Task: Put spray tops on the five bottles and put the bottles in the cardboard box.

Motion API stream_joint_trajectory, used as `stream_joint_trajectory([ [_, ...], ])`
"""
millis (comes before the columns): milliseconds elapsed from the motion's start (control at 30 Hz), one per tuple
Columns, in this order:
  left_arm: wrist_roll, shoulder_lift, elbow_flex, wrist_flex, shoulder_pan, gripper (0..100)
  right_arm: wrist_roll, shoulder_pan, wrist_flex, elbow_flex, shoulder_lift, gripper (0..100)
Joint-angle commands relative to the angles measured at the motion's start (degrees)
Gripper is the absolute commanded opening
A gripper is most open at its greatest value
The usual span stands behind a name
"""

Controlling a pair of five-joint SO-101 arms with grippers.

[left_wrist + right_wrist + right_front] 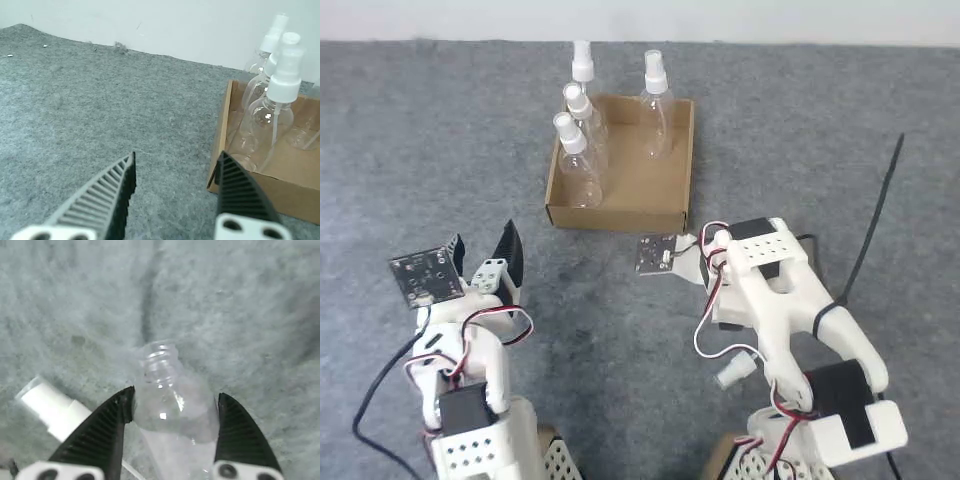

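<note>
Progress looks well on: four capped bottles (578, 168) stand inside the cardboard box (620, 216), out ahead of both claws and closer to the left one, each with its white top on. As far as I can judge, that leaves one bottle to finish. That last bottle (172, 382) sits between the jaws of the right claw (175, 396), which is closed on its clear body, one jaw pressed against each side. Its open neck pokes out past the tips, over the grey felt (820, 120). The last spray top (52, 407) lies loose on the felt just beside that claw, not yet fitted and apart from the bottle's mouth. The left claw (175, 160) holds nothing; its jaws are spread wide above bare felt, with the near corner of the box just off to one side of its tips. What remains, to my eye, is picking up that top, seating it on the held bottle, and setting the bottle in the open part of the box alongside the others.
</note>
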Motion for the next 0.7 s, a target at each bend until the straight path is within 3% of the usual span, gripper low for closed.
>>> stream_joint_trajectory([
  [0, -0.62, -0.88, -0.75, -1.85, -0.26, 24, -5.63, 1.27, -3.21, -1.49, -3.56, 15.5],
  [333, -0.62, -0.88, -0.75, -1.85, -0.18, 24, -16.18, 3.21, -4.35, -4.22, -3.30, 15.7],
  [467, -0.62, -0.88, -0.75, -1.85, -0.18, 24, -15.91, 3.03, -4.26, -4.13, -3.30, 17.5],
  [667, -0.62, -0.88, -0.75, -1.85, -0.18, 24, -10.90, 2.95, -2.42, -3.96, -3.30, 31.7],
])
